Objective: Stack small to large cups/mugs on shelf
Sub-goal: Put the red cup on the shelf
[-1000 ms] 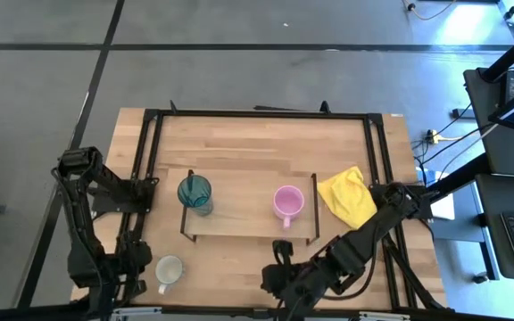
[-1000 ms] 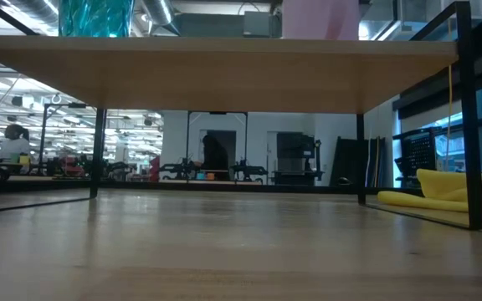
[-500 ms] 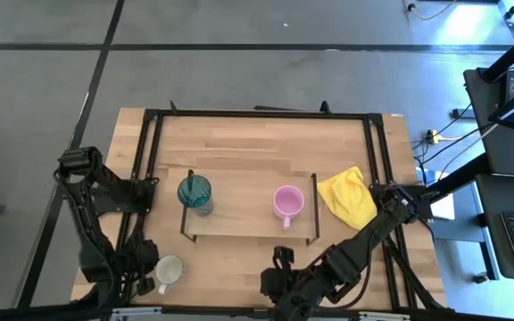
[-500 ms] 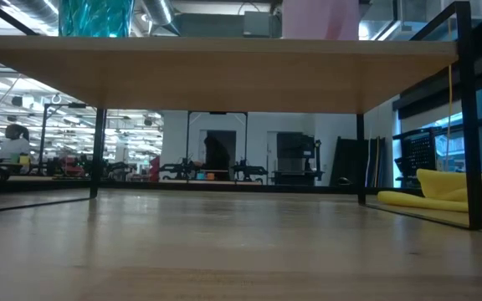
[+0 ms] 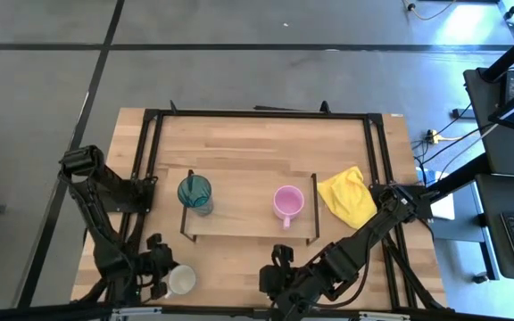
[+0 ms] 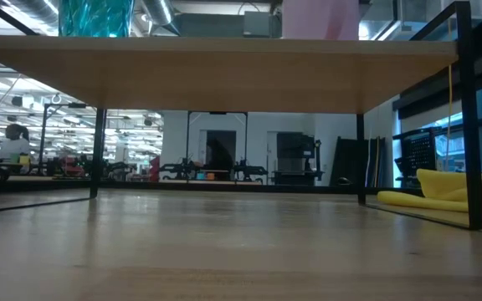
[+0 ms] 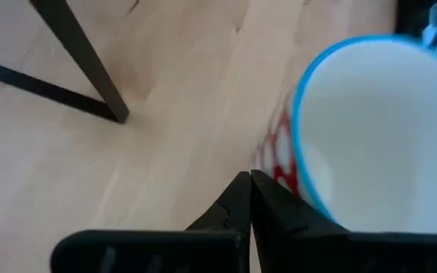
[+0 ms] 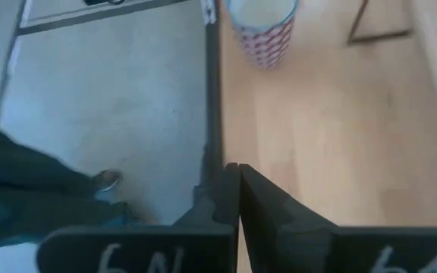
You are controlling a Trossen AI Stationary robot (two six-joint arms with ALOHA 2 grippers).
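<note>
The cream-white mug [image 5: 182, 280], blue-rimmed with a red pattern on its wall [image 7: 378, 136], stands upright on the tabletop near the front left. It also shows in the right wrist view [image 8: 262, 23]. My left gripper [image 5: 156, 270] is shut, right beside the mug on its left. The teal tumbler [image 5: 194, 192] and the pink mug [image 5: 287, 202] stand on the shelf [image 5: 244, 223]. My right gripper [image 5: 275, 278] is shut and empty at the table's near edge. My left gripper [image 7: 245, 180] lies with its shut fingertips against the upper outer wall of the mug [image 7: 268, 163], the outer side of one finger toward it. The fingers come slanting down from the table's left. The mug stands upright on the tabletop.
A yellow cloth [image 5: 346, 196] lies on the table to the right of the shelf. In the low view the shelf board [image 6: 224, 75] spans the top, on thin black legs [image 6: 99, 150]. The table's black frame [image 5: 257, 114] runs round the top.
My left gripper has gone toward the table's right and near edge, up against the cream-white mug. The mug has slid a little along the table toward the right and the near edge and stays upright.
</note>
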